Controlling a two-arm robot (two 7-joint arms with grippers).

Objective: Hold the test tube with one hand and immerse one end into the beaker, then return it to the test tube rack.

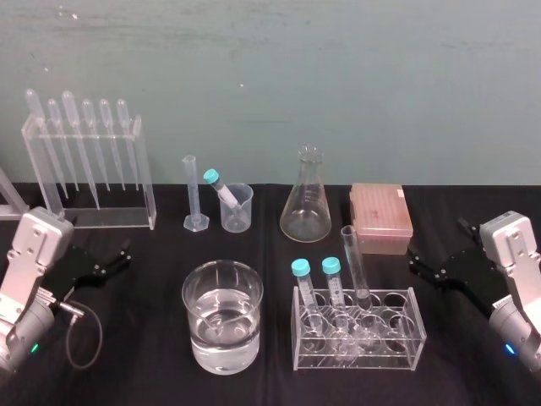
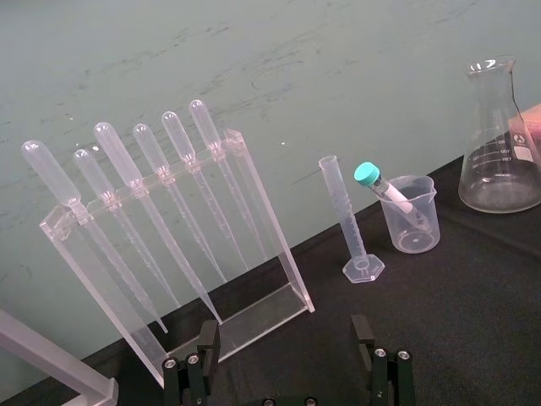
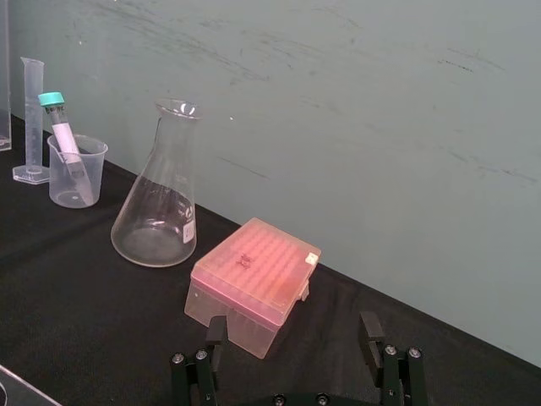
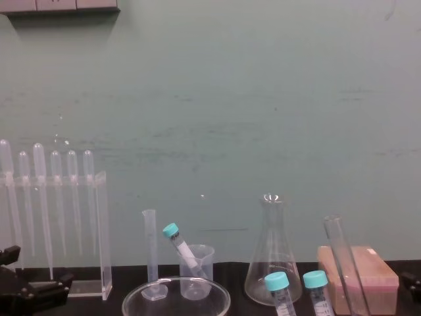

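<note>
**Start position; neither arm engaged.** The test tube [image 1: 355, 262] stands open-mouthed and leaning slightly in a back hole of the clear rack [image 1: 355, 359], at the front right of the worktop [image 1: 473, 372]. Its upper half rises free above the rack top. The pink box [image 1: 380, 218] is closed and flat-lidded, so the clear stand, which already holds the tube, is judged to be the rack meant.

**Handling.** The tube is thin glass: probably light, rigid, smooth and brittle. A gentle grip on the bare upper shaft, below the rim, looks best, followed by a straight lift out of the hole.

**Target.** The beaker [image 1: 221, 338] to the left of the rack is about half full of water and is judged the vessel for dipping. A small cup [image 1: 237, 207] further back is occupied by a capped tube.

**Claws.**
- The left claw [image 2: 285, 338] rests wide open at the left edge of the worktop, facing the pipette stand [image 2: 169, 245].
- The right claw [image 3: 293, 331] rests wide open at the right edge, level with the pink box and well apart from the tube.

**Obstacles.**
- Two teal-capped tubes [image 1: 302, 292] stand in the rack just left of the test tube, between it and the beaker. The tube should clear their caps on the way across.
- The flask [image 1: 306, 199] and pink box stand close behind the rack.
- The cylinder [image 1: 193, 194] stands beside the small cup, clear of the path.
</note>
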